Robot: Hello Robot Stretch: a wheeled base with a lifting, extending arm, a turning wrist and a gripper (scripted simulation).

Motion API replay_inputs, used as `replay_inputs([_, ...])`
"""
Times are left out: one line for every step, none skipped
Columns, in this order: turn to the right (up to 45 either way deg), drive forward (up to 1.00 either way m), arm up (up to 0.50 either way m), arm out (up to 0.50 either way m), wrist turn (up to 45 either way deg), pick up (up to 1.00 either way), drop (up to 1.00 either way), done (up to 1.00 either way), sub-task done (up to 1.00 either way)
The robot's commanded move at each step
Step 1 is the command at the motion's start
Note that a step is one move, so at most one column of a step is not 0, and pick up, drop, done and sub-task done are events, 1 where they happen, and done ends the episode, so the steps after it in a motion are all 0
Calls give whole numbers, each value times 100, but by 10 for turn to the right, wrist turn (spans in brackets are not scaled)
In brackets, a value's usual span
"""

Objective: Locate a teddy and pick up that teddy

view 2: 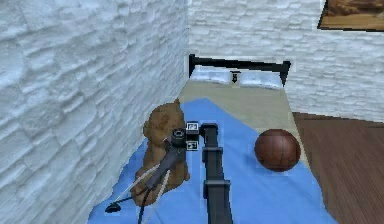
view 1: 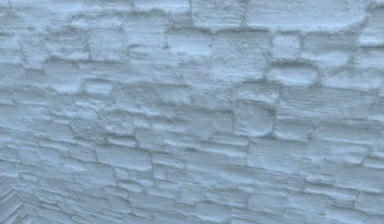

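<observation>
A brown teddy (view 2: 163,135) sits on the blue blanket of a bed (view 2: 262,192), near the bed's left side by the stone wall. My arm (view 2: 214,185) rises from the arm side view's bottom edge, and its two white marker squares (view 2: 190,129) stand right next to the teddy. The gripper (view 2: 143,188) lies across the teddy's lower body, with thin fingers (view 2: 155,176) pointing down and left. With the teddy on the bed behind it, I cannot tell whether the gripper holds anything.
A brown ball (view 2: 277,150) rests on the blanket right of the arm. White pillows (view 2: 255,78) and a dark headboard (view 2: 240,61) are at the far end. Wooden floor (view 2: 348,150) lies right of the bed. A framed picture (view 2: 352,12) hangs top right. A pale stone wall (view 1: 190,110) stands close in the forward view.
</observation>
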Motion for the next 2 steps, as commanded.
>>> replay_inputs([0,0,0,0,450,0,0,0,0])
replay_inputs([0,0,0,0,270,0,0,0,0])
